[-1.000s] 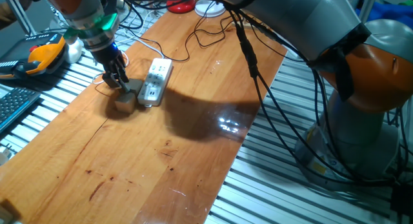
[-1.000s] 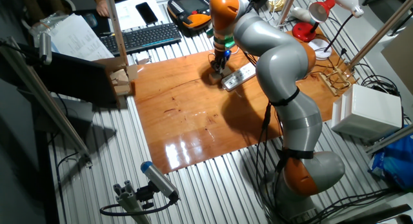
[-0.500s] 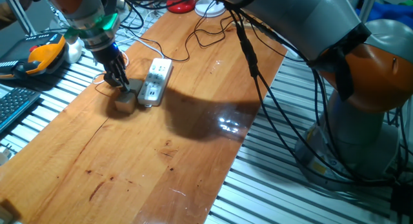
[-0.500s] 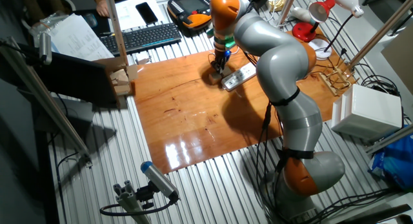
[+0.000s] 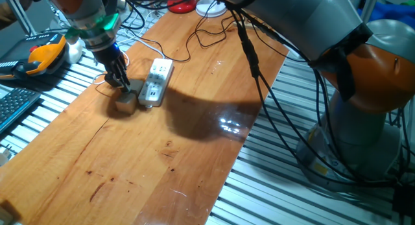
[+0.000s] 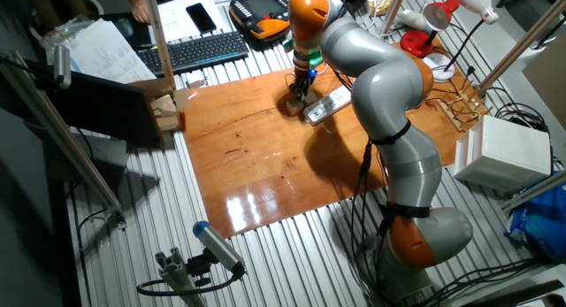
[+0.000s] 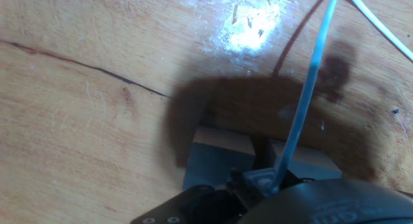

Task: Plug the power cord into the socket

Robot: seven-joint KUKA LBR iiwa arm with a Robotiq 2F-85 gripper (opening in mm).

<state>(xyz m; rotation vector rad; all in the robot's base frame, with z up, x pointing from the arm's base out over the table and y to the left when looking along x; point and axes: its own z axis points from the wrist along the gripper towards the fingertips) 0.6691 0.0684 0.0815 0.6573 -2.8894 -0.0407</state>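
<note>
The socket, a long white power strip (image 5: 156,82), lies on the wooden table (image 5: 162,153) and also shows in the other fixed view (image 6: 326,103). My gripper (image 5: 119,82) points down just left of the strip, right above a tan block (image 5: 126,102). In the hand view the dark fingers (image 7: 193,204) are closed around the small white plug (image 7: 263,179). The thin white power cord (image 7: 308,82) runs up and away from the plug. The strip's outlets are hidden in the hand view.
A thin black cable (image 5: 201,37) loops over the table's far end. An orange and black pendant (image 5: 42,56) lies off the table's left edge. A keyboard (image 6: 199,50) and more tan blocks (image 6: 164,112) sit beside the table. A red lamp (image 6: 416,42) stands at the back.
</note>
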